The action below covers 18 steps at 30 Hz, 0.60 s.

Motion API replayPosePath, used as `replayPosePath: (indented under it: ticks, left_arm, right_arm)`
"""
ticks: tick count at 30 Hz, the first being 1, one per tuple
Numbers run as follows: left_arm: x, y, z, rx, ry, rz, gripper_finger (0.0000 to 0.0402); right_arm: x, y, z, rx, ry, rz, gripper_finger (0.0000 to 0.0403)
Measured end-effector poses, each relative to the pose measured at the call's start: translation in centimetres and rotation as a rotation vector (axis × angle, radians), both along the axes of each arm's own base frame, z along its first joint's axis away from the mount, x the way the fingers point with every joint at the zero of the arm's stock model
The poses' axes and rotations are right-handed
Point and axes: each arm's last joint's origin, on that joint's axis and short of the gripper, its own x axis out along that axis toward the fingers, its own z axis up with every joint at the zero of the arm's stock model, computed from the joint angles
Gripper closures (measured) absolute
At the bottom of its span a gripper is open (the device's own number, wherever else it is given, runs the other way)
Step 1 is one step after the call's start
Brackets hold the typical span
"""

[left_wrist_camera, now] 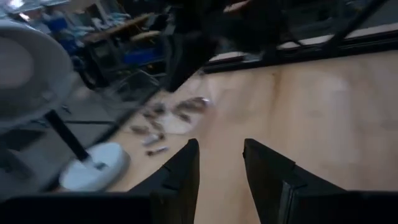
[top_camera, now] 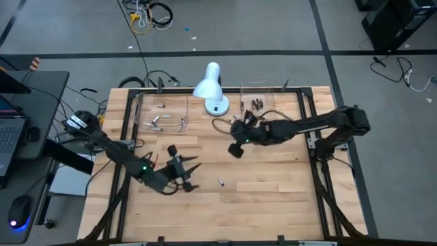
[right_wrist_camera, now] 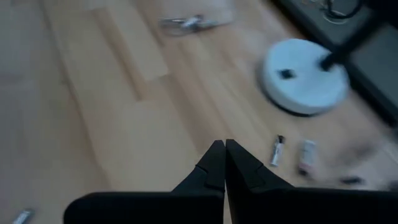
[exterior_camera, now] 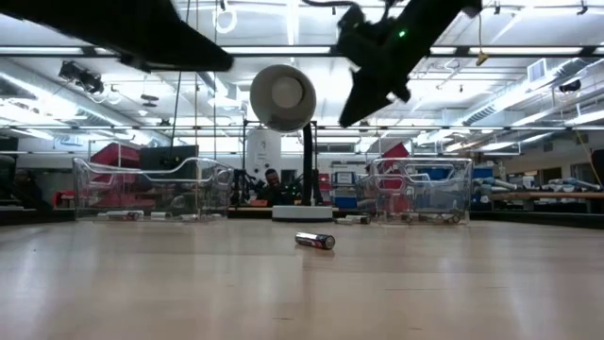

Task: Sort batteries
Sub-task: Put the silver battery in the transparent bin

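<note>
Battery on the open wood: lone battery (top_camera: pixel 220 182) lies on its side on the table (top_camera: pixel 273 195), apart from both grippers, just beyond the left fingertips and well short of the right ones; the low view shows it as a dark cylinder (exterior_camera: pixel 314 241) with a coppery end.
Silvery batteries: a few (top_camera: pixel 158 123) lie in the left clear tray (top_camera: pixel 140 109), well away from the left fingers.
Dark batteries: a small cluster (top_camera: pixel 257 104) sits in the right clear tray (top_camera: pixel 270 89), near the right gripper's wrist end; two silvery ones lie loose on the wood ahead of its fingertips.
Left gripper (top_camera: pixel 190 172): fingers (left_wrist_camera: pixel 183 171) spread apart, nothing between them, above the wood.
Right gripper (top_camera: pixel 235 149): fingers (right_wrist_camera: pixel 214 163) pressed together, holding nothing, above the table's middle.
Lamp: white desk lamp (top_camera: pixel 210 87) stands between the two trays, its round base (right_wrist_camera: pixel 305 76) ahead of the right fingertips.
</note>
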Motion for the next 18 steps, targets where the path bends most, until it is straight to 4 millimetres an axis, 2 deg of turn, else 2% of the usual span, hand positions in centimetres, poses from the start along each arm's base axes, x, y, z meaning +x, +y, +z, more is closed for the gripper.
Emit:
replayPosePath:
  ticks: [2, 6, 10, 13, 18]
  left_arm:
    - [0.8, 1.3, 0.2, 0.016, 0.009, 0.011, 0.0275]
    - [2.6, 4.3, 0.0, -0.078, 0.028, -0.082, 0.0275]
    - [3.5, 6.7, 0.0, -0.104, 0.043, -0.093, 0.0275]
    - [3.8, 7.6, -0.2, -0.053, 0.085, -0.114, 0.0275]
    - [3.8, 7.0, -1.3, -0.02, 0.249, -0.554, 0.0275]
  right_arm:
    - [-1.2, -0.7, 1.2, -0.002, 0.012, -0.023, 0.0402]
    - [-3.3, -2.4, 2.6, -0.003, 0.064, -0.079, 0.0403]
    - [-4.3, -4.3, 2.6, -0.019, 0.135, -0.118, 0.0403]
    - [-4.6, -5.5, 2.2, -0.027, 0.185, -0.121, 0.0403]
    - [-5.1, -6.1, 2.0, -0.003, 0.236, -0.116, 0.0403]
